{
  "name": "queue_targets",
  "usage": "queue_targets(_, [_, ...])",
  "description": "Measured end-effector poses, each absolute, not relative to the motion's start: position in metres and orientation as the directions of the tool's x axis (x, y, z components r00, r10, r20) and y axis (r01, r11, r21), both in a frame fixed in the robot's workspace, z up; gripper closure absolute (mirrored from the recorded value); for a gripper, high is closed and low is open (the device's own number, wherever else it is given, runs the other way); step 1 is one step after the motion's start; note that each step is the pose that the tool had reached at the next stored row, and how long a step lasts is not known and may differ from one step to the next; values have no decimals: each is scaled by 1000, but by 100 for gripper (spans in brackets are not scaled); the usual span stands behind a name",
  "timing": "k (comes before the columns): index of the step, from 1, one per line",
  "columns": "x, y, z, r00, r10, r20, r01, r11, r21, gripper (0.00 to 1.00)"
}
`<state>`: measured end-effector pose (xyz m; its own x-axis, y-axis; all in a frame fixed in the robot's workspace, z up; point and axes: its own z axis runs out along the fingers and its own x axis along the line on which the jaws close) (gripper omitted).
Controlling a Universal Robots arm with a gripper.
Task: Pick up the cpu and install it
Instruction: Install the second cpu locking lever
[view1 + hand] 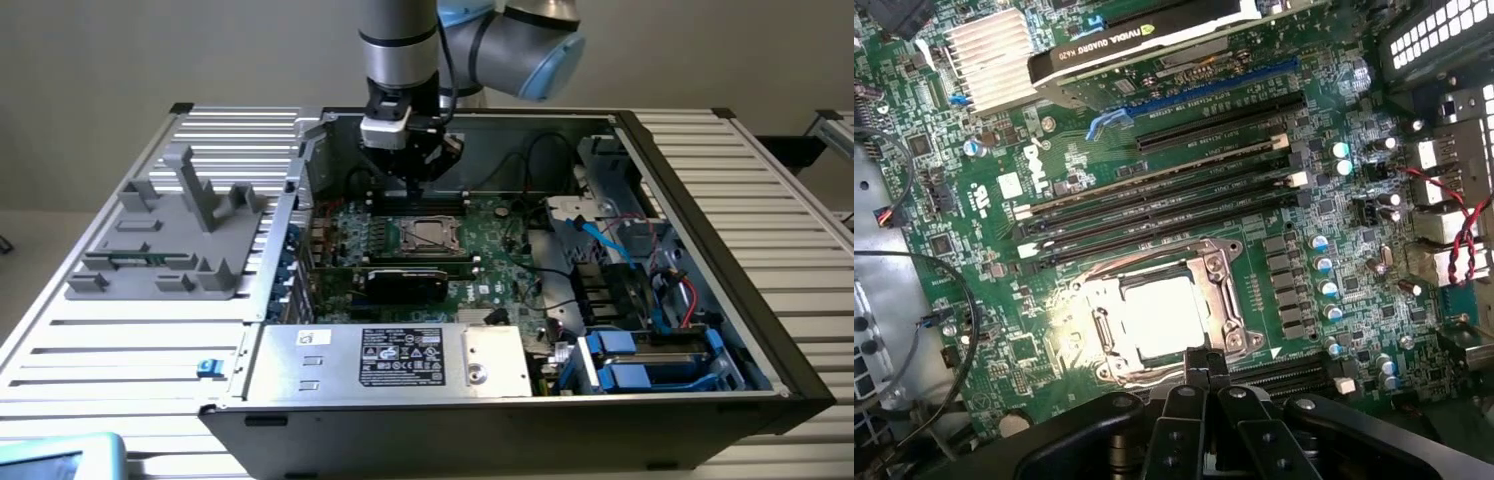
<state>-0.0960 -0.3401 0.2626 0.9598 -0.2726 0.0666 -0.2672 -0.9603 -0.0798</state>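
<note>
Hovering: hand (1206,362) closed, empty, just above socket (1164,318)
Cpu (1164,318): seated in socket (frame closed)

My hand (1206,362) is cut off by the wrist view's edge, so only part of it shows, fingertips pressed together, and they hide one edge of the socket frame (1219,290). The cpu (1159,318) is washed out by glare. In the exterior view, my hand (416,187) covers the board just behind it.
</note>
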Motion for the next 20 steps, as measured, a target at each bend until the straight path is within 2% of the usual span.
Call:
queue_targets(7, [-95,-343,263,965,-259,34,-257,-964,-67,89])
queue_targets(13, [-94,-356,263,966,-257,26,-254,-965,-66,89])
queue_targets(20, [-94,-376,263,966,-257,7,-255,-963,-90,89])
